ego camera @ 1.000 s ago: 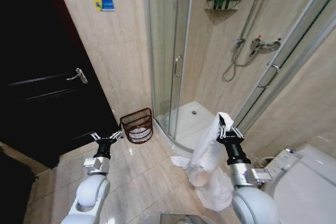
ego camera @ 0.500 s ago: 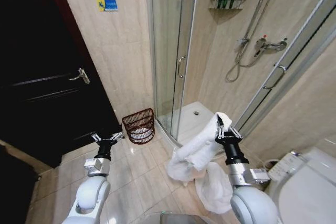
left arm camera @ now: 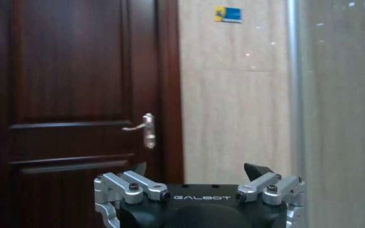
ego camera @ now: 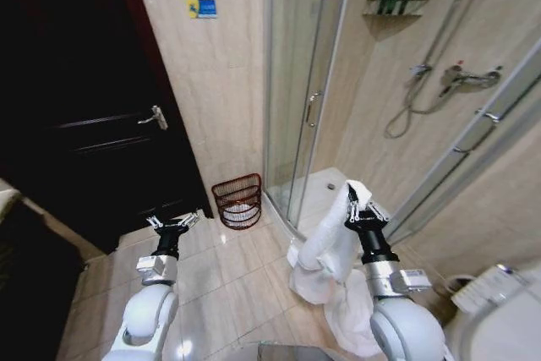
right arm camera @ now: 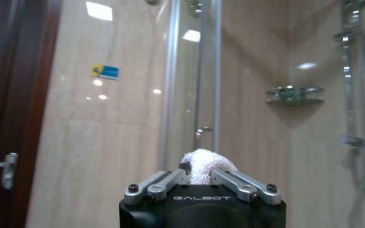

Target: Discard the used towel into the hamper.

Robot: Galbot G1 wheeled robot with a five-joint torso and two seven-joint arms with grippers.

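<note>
White towel (ego camera: 325, 247) hangs clenched in my right tool (ego camera: 361, 213) while my view has swung leftward, so the hamper (ego camera: 237, 201) on the floor by the shower door now sits nearer centre; my left tool (ego camera: 172, 224) hovers released.

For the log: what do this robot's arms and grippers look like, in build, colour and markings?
Both arms have rounded light-grey shells that narrow to black wrists. The left gripper and right gripper are alike: a black body lettered GALBOT in white, silver metal linkage fingers with dark bolts, and dark tips. No loose cables are visible.
</note>
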